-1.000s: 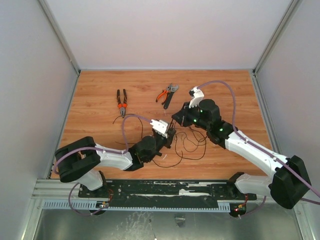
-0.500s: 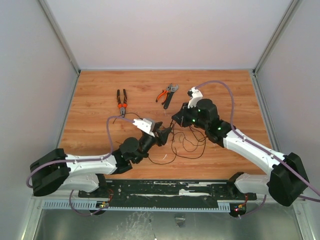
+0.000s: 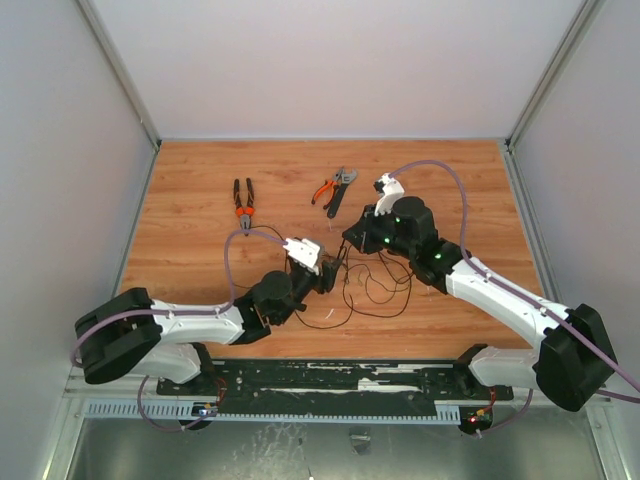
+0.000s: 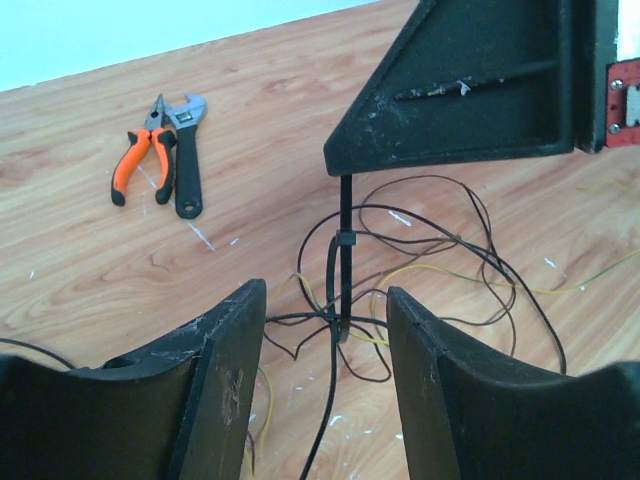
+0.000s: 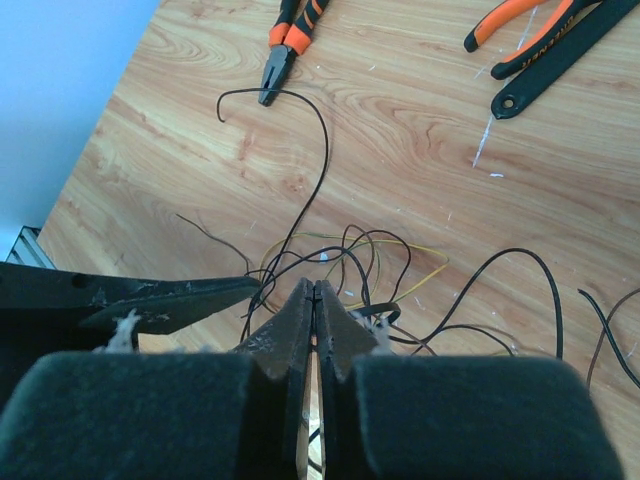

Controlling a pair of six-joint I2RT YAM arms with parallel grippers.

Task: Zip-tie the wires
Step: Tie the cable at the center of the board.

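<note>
The wires (image 3: 380, 290) lie as a loose black and yellow tangle on the wooden table between the two arms. They also show in the left wrist view (image 4: 455, 245) and the right wrist view (image 5: 350, 245). The zip tie (image 4: 345, 250) hangs upright, looped round a few strands of the tangle. My right gripper (image 3: 350, 243) is shut on the tie's upper end, with its tips (image 5: 316, 288) pressed together. My left gripper (image 3: 329, 270) is open. In its own view (image 4: 325, 300) it faces the tie, which stands just beyond its fingers without touching them.
Long-nose pliers with orange handles (image 3: 243, 205) lie at the back left. Orange cutters (image 3: 323, 189) and a black adjustable wrench (image 3: 340, 190) lie behind the grippers. One loose wire end curls towards the long-nose pliers (image 5: 285, 45).
The left arm swung its elbow out to the left, then partly back. Its gripper drew back a little to the left of the zip tie. The right gripper held its place.
</note>
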